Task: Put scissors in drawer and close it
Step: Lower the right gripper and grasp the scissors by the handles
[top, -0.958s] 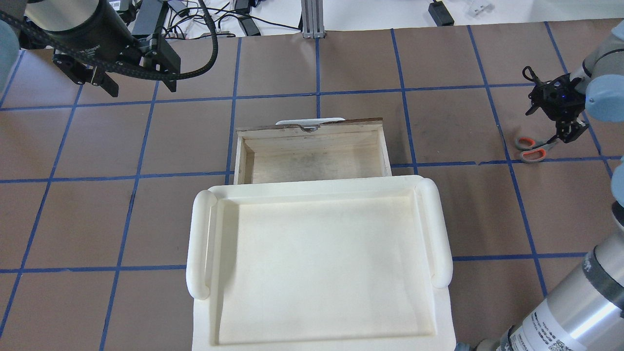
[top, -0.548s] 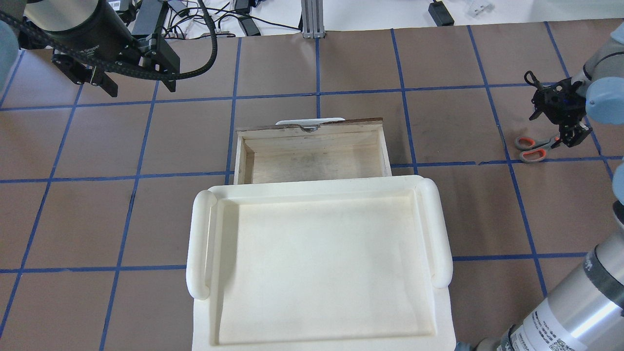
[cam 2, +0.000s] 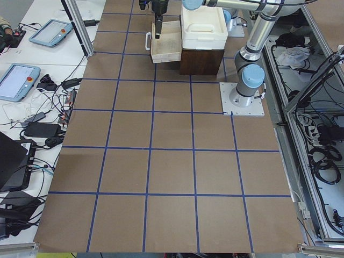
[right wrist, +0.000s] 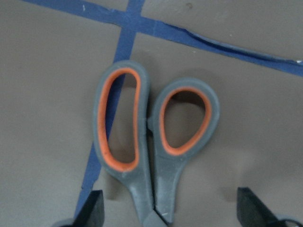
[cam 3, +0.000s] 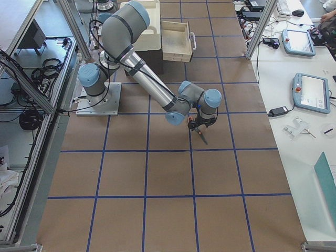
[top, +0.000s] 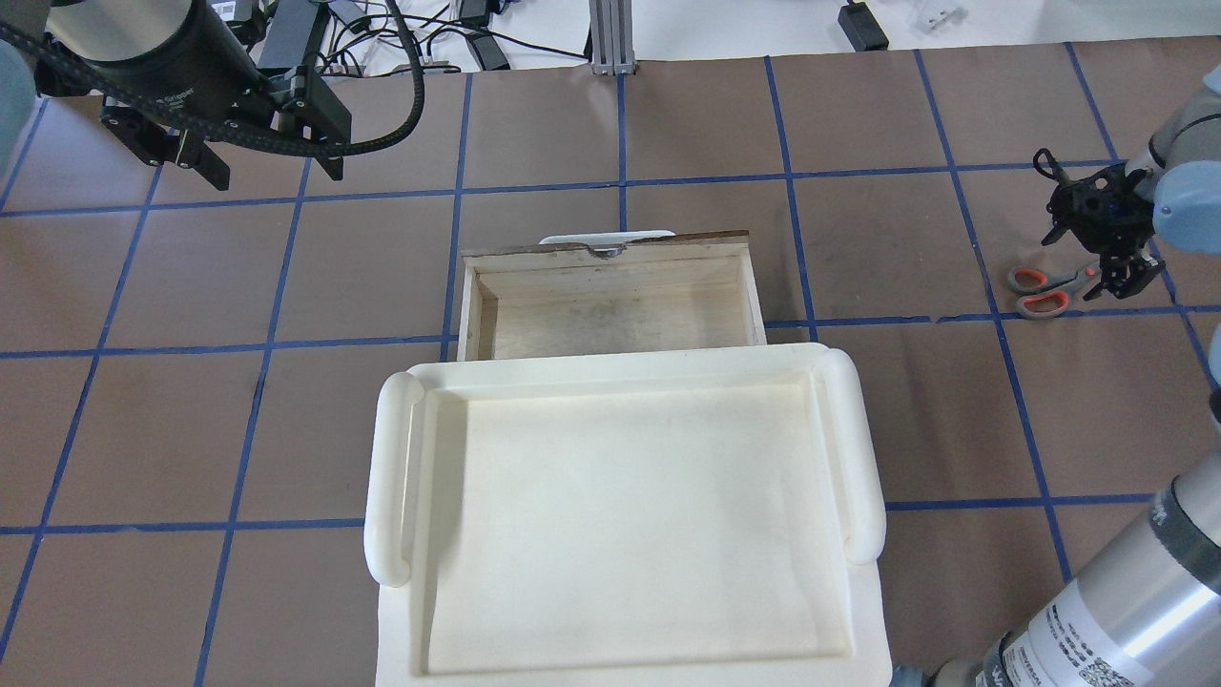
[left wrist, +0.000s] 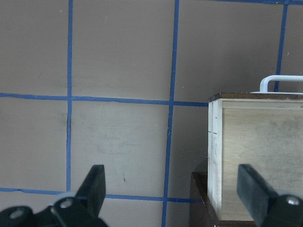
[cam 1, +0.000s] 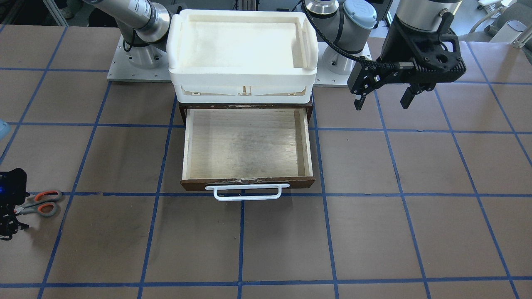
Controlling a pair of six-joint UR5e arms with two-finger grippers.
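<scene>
The scissors (top: pixel 1045 291), grey handles lined in orange, lie flat on the brown table at the far right; they also show in the front view (cam 1: pixel 39 203) and fill the right wrist view (right wrist: pixel 156 142). My right gripper (top: pixel 1132 275) hangs low over their middle. It is open, with its fingers (right wrist: pixel 92 210) on either side of the neck and not touching it. The drawer (top: pixel 610 310) is pulled out and empty, and its white bar handle (cam 1: pixel 247 192) faces away from me. My left gripper (top: pixel 262 172) is open and empty, high above the table to the left of the drawer.
A white plastic tray (top: pixel 386 477) sits on top of the dark cabinet (cam 1: pixel 245 106) that holds the drawer. Blue tape lines grid the brown table. Cables and power bricks (top: pixel 477 38) lie beyond the far edge.
My right gripper has shifted a little to the right and nearer along the scissors, towards the blades. The scissors, drawer and left arm have not moved.
</scene>
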